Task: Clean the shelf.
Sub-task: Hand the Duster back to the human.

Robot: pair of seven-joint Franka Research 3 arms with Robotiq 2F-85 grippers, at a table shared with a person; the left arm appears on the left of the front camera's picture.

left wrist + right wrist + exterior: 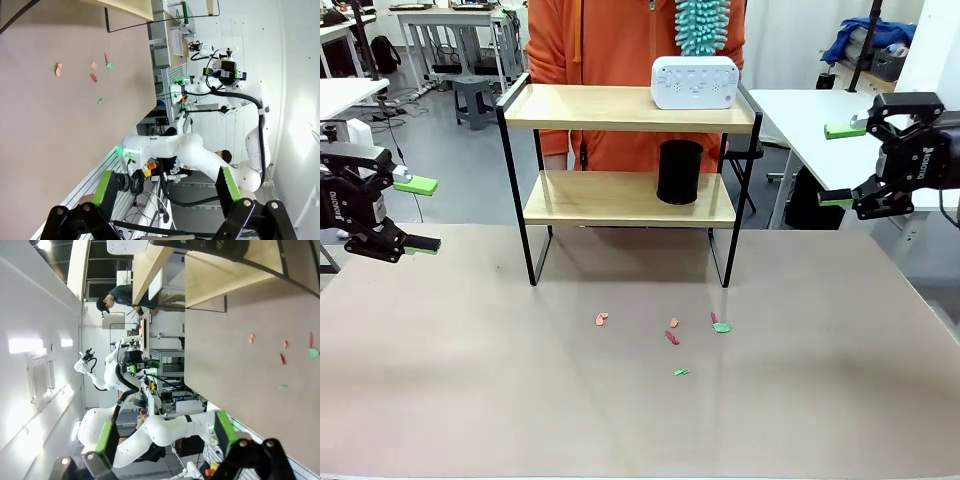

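The shelf [620,198] stands at the far middle of the table, two wooden boards in a black frame. A white device [695,82] rests on its top board and a black cylinder [680,172] on the lower one. Behind it a person in orange holds a teal duster [702,25] over the top board. My left gripper [415,213] hovers open at the left edge, my right gripper [840,165] open at the right, both well away from the shelf. In the wrist views the left gripper [167,185] and right gripper [165,435] hold nothing. The shelf [225,275] sits far off.
Several small pink and green scraps [672,338] lie on the brown table [470,400] just in front of the shelf, also seen as scraps [93,76] and scraps [282,359]. White tables [810,110] stand beyond the far edge.
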